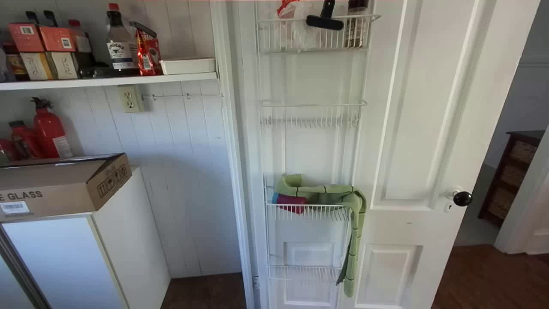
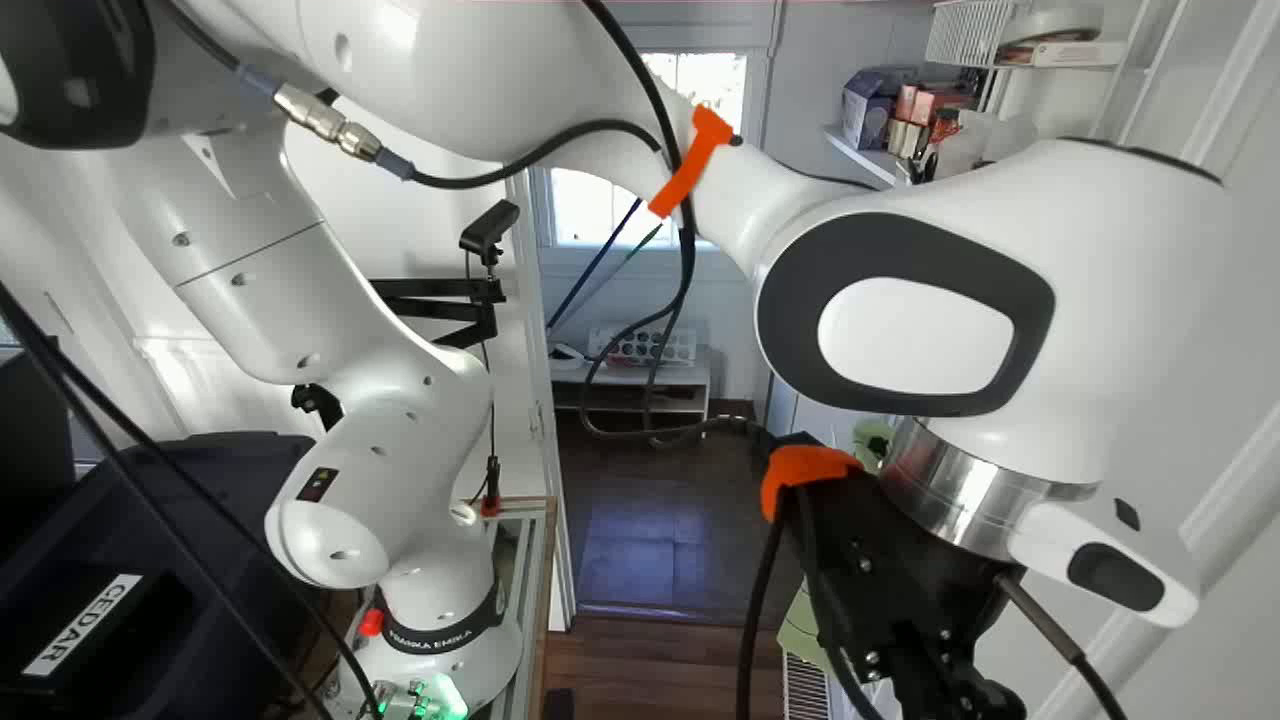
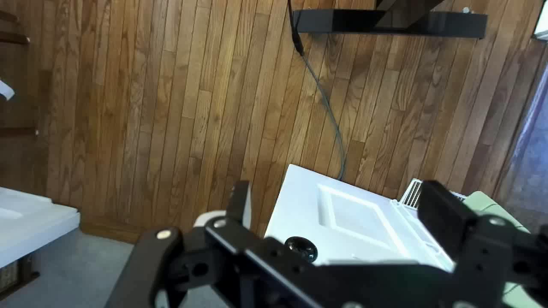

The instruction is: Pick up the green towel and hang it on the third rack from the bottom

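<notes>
In an exterior view, a white door (image 1: 388,229) carries wire racks. The green towel (image 1: 355,231) lies across the second-lowest rack (image 1: 317,211) in sight, drapes over its right end and hangs down past the lowest rack (image 1: 304,271). A purple-and-blue item (image 1: 294,200) sits in the same rack as the towel. The third rack up (image 1: 313,120) is above the towel, apart from it. A cardboard box (image 1: 47,184) stands on a white cabinet (image 1: 128,223) at the left.

In the wrist view, the hand (image 3: 340,207) is spread wide, its fingers (image 3: 441,214) well apart. The door, with its black knob (image 3: 302,249), and a wooden floor (image 3: 192,98) show beyond. The towel is at the right, partly covered by the hand.

In an exterior view, the white arm (image 2: 500,70) reaches across the top and bends down, the hand cut off by the lower edge. Parts of the towel show near it; whether they touch cannot be told.
</notes>
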### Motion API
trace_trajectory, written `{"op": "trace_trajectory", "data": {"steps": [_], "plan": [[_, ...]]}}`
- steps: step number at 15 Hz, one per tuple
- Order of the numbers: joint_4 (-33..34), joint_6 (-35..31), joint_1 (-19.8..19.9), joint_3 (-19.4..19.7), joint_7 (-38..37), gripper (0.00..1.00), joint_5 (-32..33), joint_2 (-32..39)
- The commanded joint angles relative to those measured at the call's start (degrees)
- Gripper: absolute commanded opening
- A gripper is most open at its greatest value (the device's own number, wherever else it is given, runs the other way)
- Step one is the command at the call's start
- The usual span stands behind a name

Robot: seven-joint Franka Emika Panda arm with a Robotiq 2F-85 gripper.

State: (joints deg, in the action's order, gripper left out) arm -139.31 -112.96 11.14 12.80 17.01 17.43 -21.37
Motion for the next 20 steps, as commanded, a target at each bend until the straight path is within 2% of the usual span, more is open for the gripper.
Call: {"op": "trace_trajectory", "data": {"steps": [1,6,7,9,15,20], "plan": [[0.06,0.10,-0.10,0.08,-0.03,1.00,0.01,0.00],[0.06,0.10,-0.10,0.08,-0.03,1.00,0.01,0.00],[-0.18,-0.59,-0.93,0.59,1.63,1.00,-1.87,1.04],[-1.37,-3.43,-3.35,2.46,7.06,1.00,-9.55,2.54],[-3.79,-9.75,-8.86,3.65,21.29,1.00,-31.19,9.19],[-2.06,-9.13,-11.25,0.04,30.96,1.00,-48.71,17.28]]}}
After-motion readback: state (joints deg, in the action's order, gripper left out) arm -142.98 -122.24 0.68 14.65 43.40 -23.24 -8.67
